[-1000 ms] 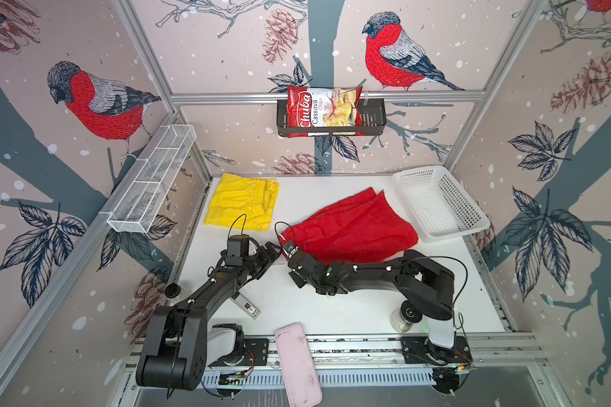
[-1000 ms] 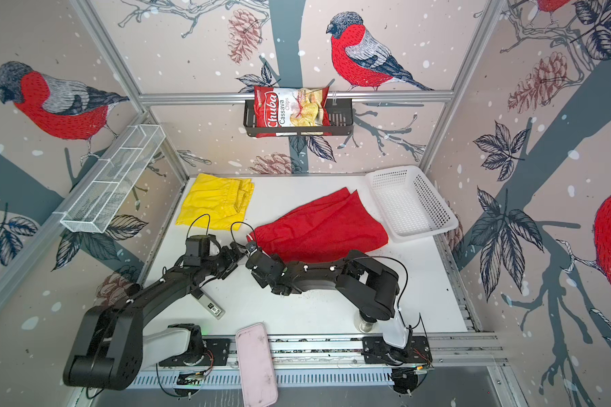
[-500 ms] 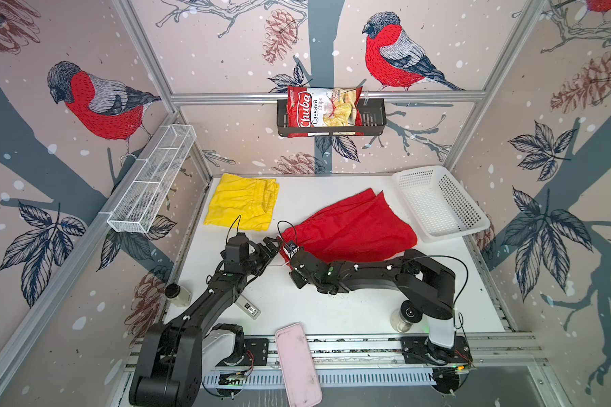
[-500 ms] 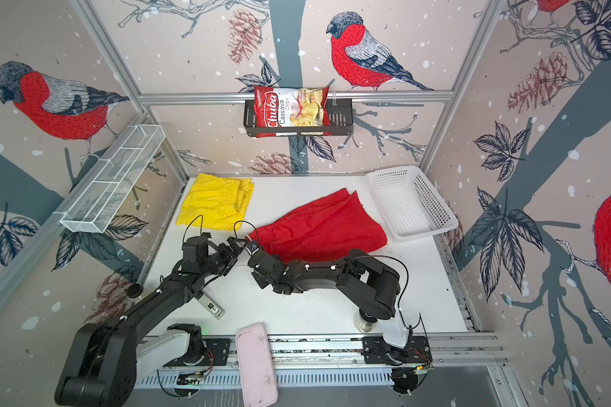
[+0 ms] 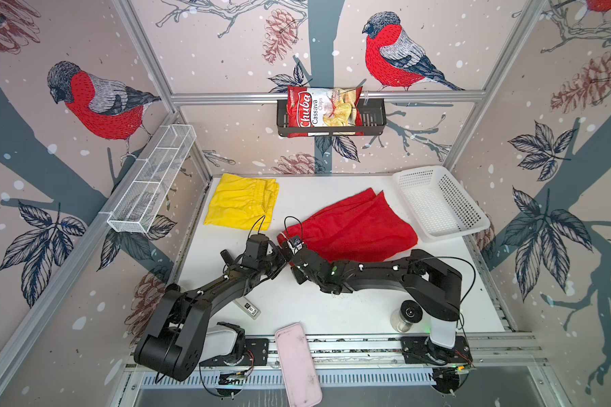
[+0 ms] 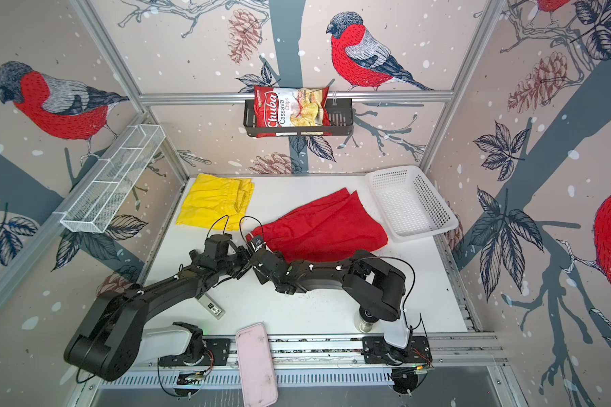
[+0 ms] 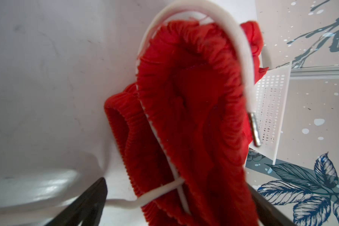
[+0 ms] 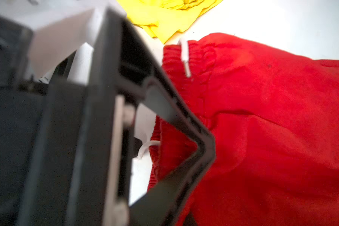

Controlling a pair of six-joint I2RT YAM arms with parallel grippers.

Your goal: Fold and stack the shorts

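Bare table (image 5: 318, 192) behind the red shorts (image 5: 360, 229) and mid-front: I can pass there. My left arm (image 5: 223, 285) and right arm (image 5: 374, 278) crowd each other at the waistband (image 5: 285, 235). Blocking: yellow shorts (image 5: 240, 204) back-left, white basket (image 5: 434, 208) back-right, jar (image 5: 408, 315) by my right base.

My two top views are bright and sharp. The soft light seems to come from above, and shadows on the white table (image 5: 350, 310) are faint. The corners look a bit stretched. Up close, the red shorts (image 7: 184, 117) go fuzzy, and the table shines in one spot.
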